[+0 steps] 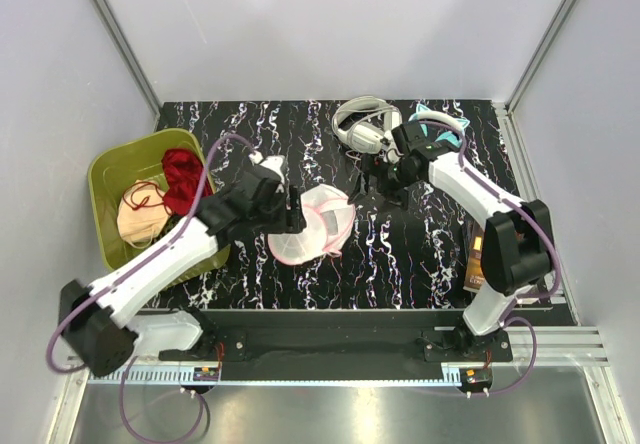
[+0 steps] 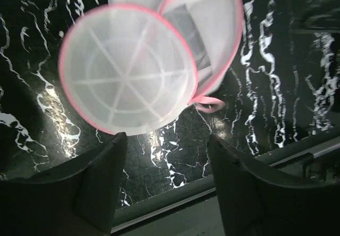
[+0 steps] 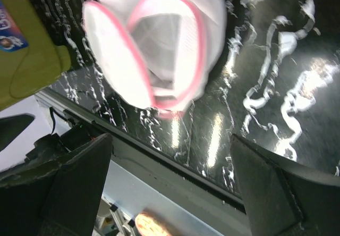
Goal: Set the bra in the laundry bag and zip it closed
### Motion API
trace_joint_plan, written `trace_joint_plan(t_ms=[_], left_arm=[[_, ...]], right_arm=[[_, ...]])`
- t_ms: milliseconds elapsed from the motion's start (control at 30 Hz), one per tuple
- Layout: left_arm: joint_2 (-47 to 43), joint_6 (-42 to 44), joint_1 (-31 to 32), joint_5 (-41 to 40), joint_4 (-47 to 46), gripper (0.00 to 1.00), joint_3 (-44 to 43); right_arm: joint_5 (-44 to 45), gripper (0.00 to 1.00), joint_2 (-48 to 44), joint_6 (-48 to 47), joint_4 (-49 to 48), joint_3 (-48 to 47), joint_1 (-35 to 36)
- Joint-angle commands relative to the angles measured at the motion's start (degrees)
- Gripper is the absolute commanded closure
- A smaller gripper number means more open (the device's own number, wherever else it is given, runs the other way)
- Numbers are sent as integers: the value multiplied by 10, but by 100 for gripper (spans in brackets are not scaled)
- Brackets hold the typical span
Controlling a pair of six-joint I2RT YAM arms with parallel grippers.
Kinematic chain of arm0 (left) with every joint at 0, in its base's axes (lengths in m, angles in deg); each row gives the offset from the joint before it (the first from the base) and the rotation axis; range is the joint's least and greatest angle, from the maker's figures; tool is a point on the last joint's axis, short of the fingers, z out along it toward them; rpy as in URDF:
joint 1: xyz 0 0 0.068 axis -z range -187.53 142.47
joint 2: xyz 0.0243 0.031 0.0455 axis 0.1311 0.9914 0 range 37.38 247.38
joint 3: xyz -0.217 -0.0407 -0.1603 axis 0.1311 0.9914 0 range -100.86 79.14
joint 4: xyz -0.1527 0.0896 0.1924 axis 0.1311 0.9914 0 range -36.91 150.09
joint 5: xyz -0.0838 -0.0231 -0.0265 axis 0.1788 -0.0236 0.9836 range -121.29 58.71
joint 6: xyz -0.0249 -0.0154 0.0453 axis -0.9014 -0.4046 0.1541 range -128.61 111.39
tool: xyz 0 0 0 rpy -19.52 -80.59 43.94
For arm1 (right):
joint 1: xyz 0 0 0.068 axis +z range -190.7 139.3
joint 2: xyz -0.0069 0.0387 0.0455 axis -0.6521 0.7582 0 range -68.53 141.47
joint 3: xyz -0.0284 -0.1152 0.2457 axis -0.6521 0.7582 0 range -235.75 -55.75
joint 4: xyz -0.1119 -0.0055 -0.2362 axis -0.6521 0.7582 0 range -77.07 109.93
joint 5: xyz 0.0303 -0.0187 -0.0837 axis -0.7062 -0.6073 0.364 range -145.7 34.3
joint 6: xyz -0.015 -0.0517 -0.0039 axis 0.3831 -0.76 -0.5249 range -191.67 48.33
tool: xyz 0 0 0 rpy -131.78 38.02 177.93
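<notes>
The laundry bag [image 1: 318,222] lies unzipped on the black marbled table, its round ribbed lid [image 2: 127,76] folded out beside the pink-trimmed mouth [image 2: 207,28]. My left gripper [image 1: 293,210] hangs at the bag's left edge. In the left wrist view it [image 2: 164,140] stands open just clear of the lid, with nothing between its fingers. My right gripper [image 1: 375,180] is up and to the right of the bag, open and empty [image 3: 170,140], looking at the bag's mouth [image 3: 167,44]. The peach bra [image 1: 140,216] lies in the green basket, apart from both grippers.
The olive-green basket [image 1: 108,169] at the left also holds a dark red garment [image 1: 183,178]. White headphones [image 1: 360,124] and teal headphones [image 1: 440,124] lie at the back right. An orange box [image 1: 477,260] stands near the right arm's base.
</notes>
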Motion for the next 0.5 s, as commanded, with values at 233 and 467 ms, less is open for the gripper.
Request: trace_joint_plan(t_ms=[233, 467], left_arm=[[-10, -79, -16, 60, 9, 31, -38], [155, -44, -77, 79, 15, 18, -124]], right_arm=[[-7, 11, 76, -19, -134, -61, 40], [88, 11, 139, -124, -134, -81, 40]])
